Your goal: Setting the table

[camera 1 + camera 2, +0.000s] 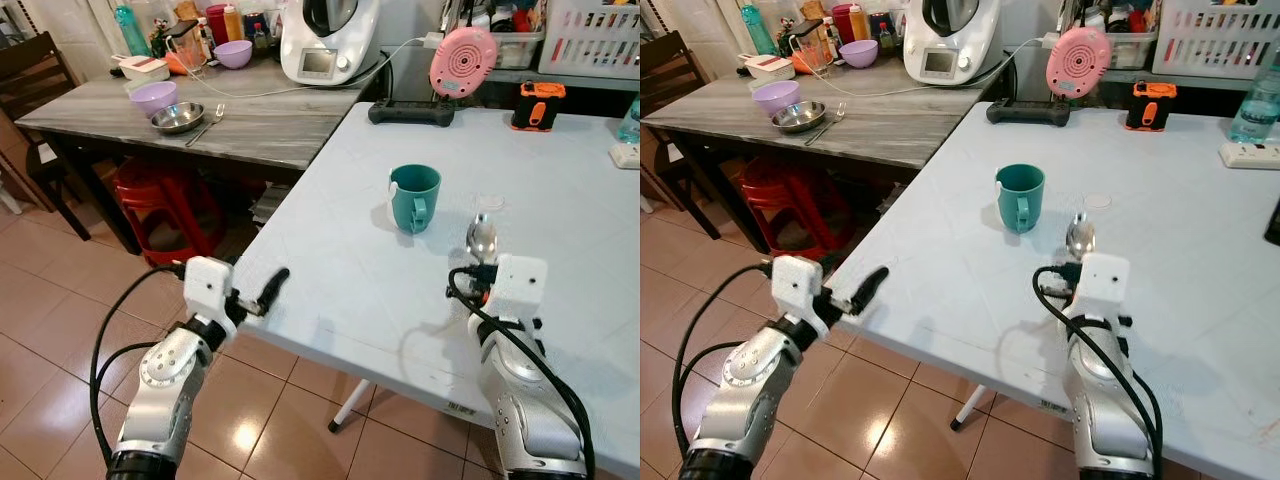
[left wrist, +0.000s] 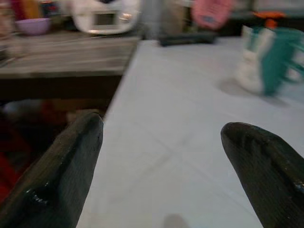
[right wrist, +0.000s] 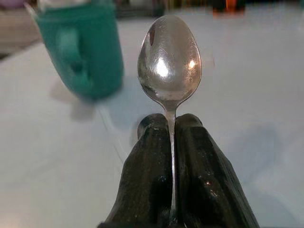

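Two silver arms reach over the near edge of the white table (image 1: 560, 200) in the head views: the right gripper (image 1: 481, 248) holds a spoon (image 1: 481, 234) bowl-forward, just beside the teal mug (image 1: 414, 197), while the left gripper (image 1: 268, 290) hovers at the table's corner. From the left wrist, its fingers (image 2: 66, 175) stand spread apart over bare tabletop. From the right wrist, both fingers are clamped on the spoon's handle, with the mug close beyond.
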